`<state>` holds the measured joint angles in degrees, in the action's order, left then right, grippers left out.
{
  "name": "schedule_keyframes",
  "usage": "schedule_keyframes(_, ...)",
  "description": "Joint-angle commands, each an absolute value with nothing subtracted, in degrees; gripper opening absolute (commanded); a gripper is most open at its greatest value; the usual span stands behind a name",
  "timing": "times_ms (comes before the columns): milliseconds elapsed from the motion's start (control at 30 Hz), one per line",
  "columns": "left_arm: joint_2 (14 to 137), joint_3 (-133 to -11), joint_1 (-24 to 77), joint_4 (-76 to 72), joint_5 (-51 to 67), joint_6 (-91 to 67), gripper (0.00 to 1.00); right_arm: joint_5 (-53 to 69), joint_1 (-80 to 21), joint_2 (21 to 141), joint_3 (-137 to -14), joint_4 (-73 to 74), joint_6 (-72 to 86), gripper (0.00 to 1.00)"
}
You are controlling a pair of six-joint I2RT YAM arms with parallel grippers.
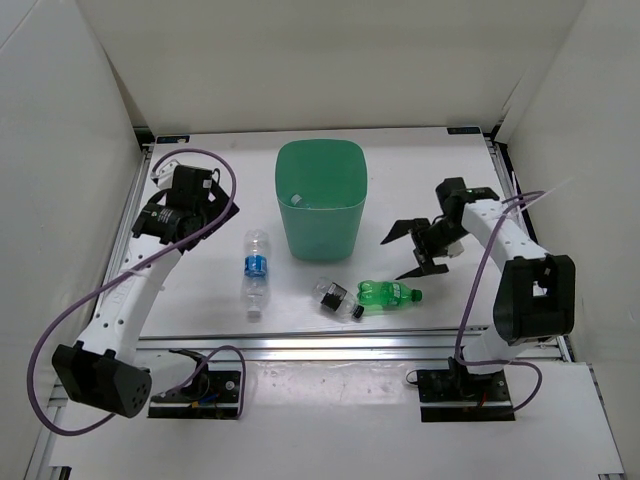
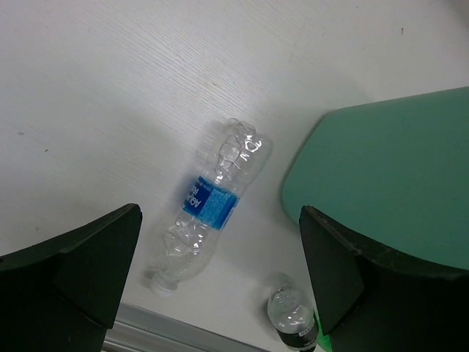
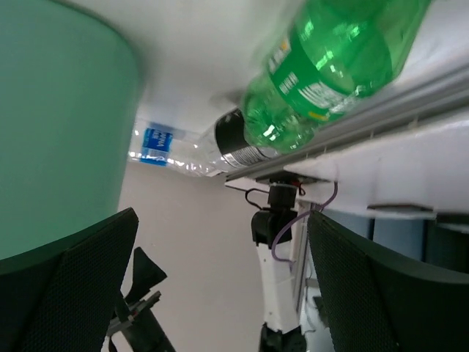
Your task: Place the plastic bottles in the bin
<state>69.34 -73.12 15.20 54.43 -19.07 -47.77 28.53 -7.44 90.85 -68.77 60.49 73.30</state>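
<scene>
The mint-green bin (image 1: 320, 215) stands upright mid-table. A clear bottle with a blue label (image 1: 256, 272) lies left of it. A clear bottle with a dark label and black cap (image 1: 335, 298) and a green bottle (image 1: 388, 294) lie in front of it, cap to base. A small pale thing (image 1: 297, 199) shows inside the bin; I cannot tell what it is. My left gripper (image 2: 220, 246) is open and empty, high above the blue-label bottle (image 2: 212, 209). My right gripper (image 1: 405, 250) is open and empty, right of the bin and above the green bottle (image 3: 330, 66).
White walls close in the table on the left, back and right. An aluminium rail (image 1: 330, 345) runs along the table's front edge, close to the bottles. In the left wrist view the bin's wall (image 2: 388, 176) is at the right and the dark-label bottle (image 2: 293, 319) at the bottom.
</scene>
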Motion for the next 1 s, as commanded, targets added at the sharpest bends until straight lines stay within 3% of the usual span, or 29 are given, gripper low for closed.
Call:
schedule_keyframes(0, 66.4, -72.3, 14.9, 55.0, -18.3, -46.8, 1.00, 31.0, -11.0, 88.2, -66.2, 60.3, 84.4, 1.00)
schedule_keyframes(367, 62.4, -68.8, 14.9, 55.6, -18.3, -46.3, 1.00, 26.0, -15.4, 90.1, -59.2, 63.4, 89.5, 1.00)
schedule_keyframes(800, 61.3, -68.2, 14.9, 57.9, -19.3, -45.3, 1.00, 19.6, -15.9, 100.5, -59.7, 61.3, 87.7, 0.97)
schedule_keyframes(900, 60.7, -68.2, 14.9, 58.5, -19.9, -45.3, 1.00, 18.9, -15.3, 101.9, -59.7, 60.6, 86.6, 0.86)
schedule_keyframes(967, 60.7, -68.2, 14.9, 58.5, -19.9, -45.3, 1.00, 18.3, -15.3, 102.4, -59.7, 60.1, 86.0, 0.70)
